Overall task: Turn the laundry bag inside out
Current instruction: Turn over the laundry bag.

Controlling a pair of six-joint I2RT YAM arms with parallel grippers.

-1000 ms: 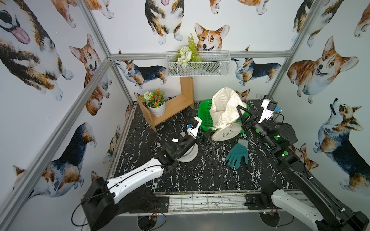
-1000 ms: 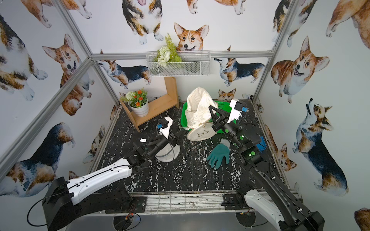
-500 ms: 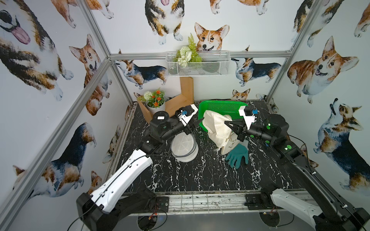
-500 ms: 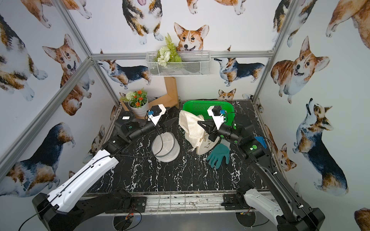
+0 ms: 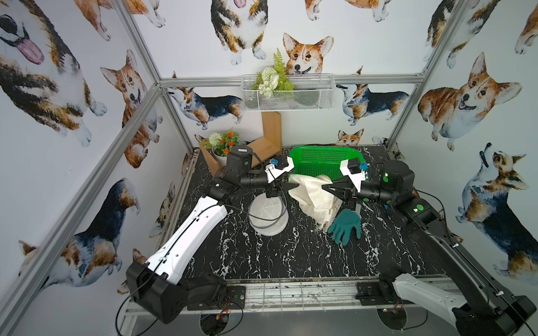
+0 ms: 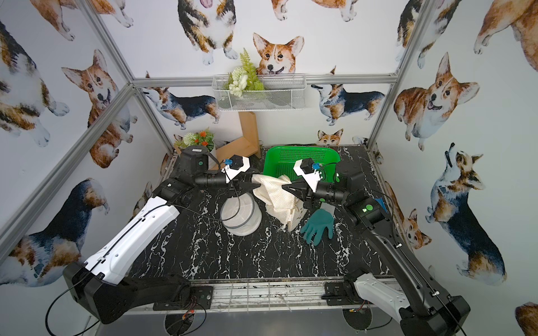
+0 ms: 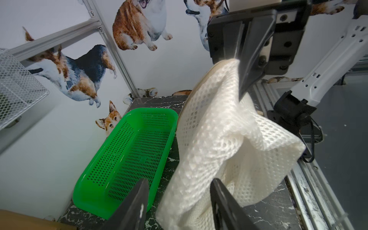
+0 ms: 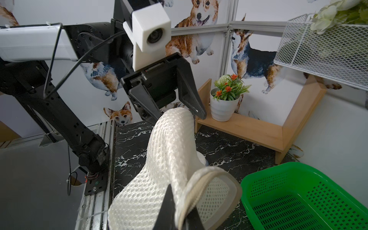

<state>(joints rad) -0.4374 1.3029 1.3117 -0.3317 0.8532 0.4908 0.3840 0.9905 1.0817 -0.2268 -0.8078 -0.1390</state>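
Observation:
The laundry bag (image 5: 311, 195) (image 6: 276, 195) is cream mesh with a stiff beige rim. It hangs above the table between my two grippers, and its lower end is clear of the table. My right gripper (image 5: 324, 186) (image 8: 179, 201) is shut on the bag's rim (image 8: 199, 185). My left gripper (image 5: 294, 185) (image 7: 179, 180) faces it from the other side. It is open, with a fold of the bag (image 7: 219, 139) between its fingers. In the right wrist view the left gripper (image 8: 179, 119) straddles the far end of the bag (image 8: 169, 151).
A green perforated basket (image 5: 323, 157) (image 7: 129, 149) stands behind the bag. A teal glove (image 5: 346, 225) lies under the right arm. A round white mesh hamper (image 5: 267, 215) sits below the left gripper. At the back left are a wooden shelf (image 5: 262, 145) and a potted plant (image 5: 222, 142).
The right gripper has brought the bag down and forward from above the green basket. The left gripper has stayed about where it was, and its fingers have narrowed.

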